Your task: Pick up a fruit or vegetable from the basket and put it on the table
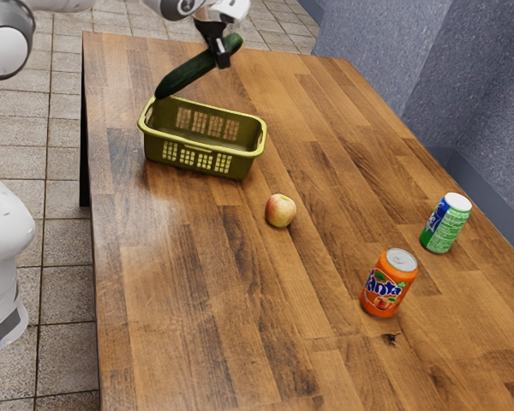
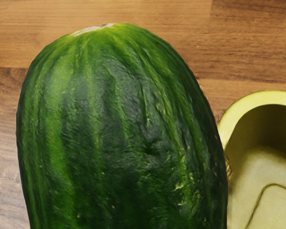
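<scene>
Cucumber (image 1: 187,74) held aloft in the black gripper (image 1: 219,56) of the single arm, at the far end of a wooden table (image 1: 171,300). The two fingers are clamped on it near its upper end, so most of its length sticks out to one side. Its long axis slants: the short end is high, toward the exterior view's right, and the long end slopes down toward the exterior view's left, ending by the far corner of a yellow-green plastic basket (image 1: 154,150). Whether that low tip touches the rim cannot be told.

The cucumber is thick, dark green and slightly glossy, with paler green streaks running lengthwise, shallow ridges and a pale, blunt end.

An apple (image 1: 280,211), red and yellow, sits on the table near the basket; an orange can (image 1: 389,283) and a green can (image 1: 446,223) stand well apart from it.

Lifting out looks done; setting down remains. The next move probably needs to swing the drooping end clear of the basket before lowering, or it could snag the rim. Held off-centre, the cucumber may pivot on contact.
</scene>
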Controlling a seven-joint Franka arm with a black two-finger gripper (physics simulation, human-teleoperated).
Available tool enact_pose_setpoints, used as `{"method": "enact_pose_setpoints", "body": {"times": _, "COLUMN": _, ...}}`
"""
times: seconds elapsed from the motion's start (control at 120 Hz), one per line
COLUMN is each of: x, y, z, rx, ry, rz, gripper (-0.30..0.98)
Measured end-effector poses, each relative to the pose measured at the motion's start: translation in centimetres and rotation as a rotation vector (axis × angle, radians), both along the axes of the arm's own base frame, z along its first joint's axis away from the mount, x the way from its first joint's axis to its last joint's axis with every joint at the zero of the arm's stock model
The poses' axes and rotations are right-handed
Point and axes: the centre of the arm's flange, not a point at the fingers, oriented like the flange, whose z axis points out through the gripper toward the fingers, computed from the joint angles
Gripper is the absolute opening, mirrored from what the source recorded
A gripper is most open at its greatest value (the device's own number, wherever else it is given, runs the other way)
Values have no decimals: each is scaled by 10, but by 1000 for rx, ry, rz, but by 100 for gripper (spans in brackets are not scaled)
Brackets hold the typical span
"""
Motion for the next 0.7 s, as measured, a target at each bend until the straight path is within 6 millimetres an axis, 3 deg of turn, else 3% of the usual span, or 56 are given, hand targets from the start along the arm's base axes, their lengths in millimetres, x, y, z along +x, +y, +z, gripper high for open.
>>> {"method": "enact_pose_setpoints", "body": {"times": 0.083, "x": -19, "y": 27, "z": 22, "rx": 49, "ry": -14, "rz": 42, "gripper": 19}}
{"method": "enact_pose_setpoints", "body": {"times": 0.15, "x": -23, "y": 47, "z": 38, "rx": 84, "ry": -24, "rz": 58, "gripper": 19}}
{"method": "enact_pose_setpoints", "body": {"times": 0.225, "x": -13, "y": 72, "z": 48, "rx": 114, "ry": -27, "rz": 61, "gripper": 19}}
{"method": "enact_pose_setpoints", "body": {"times": 0.342, "x": 10, "y": 119, "z": 46, "rx": 146, "ry": -17, "rz": 57, "gripper": 18}}
{"method": "enact_pose_setpoints", "body": {"times": 0.383, "x": 24, "y": 145, "z": 40, "rx": 160, "ry": -16, "rz": 57, "gripper": 16}}
{"method": "enact_pose_setpoints", "body": {"times": 0.458, "x": 31, "y": 177, "z": 35, "rx": 183, "ry": -16, "rz": 59, "gripper": 14}}
{"method": "enact_pose_setpoints", "body": {"times": 0.542, "x": 38, "y": 189, "z": 34, "rx": 203, "ry": -14, "rz": 41, "gripper": 14}}
{"method": "enact_pose_setpoints", "body": {"times": 0.625, "x": 42, "y": 188, "z": 32, "rx": 209, "ry": -9, "rz": 13, "gripper": 37}}
{"method": "enact_pose_setpoints", "body": {"times": 0.7, "x": 44, "y": 183, "z": 37, "rx": 219, "ry": -9, "rz": -9, "gripper": 50}}
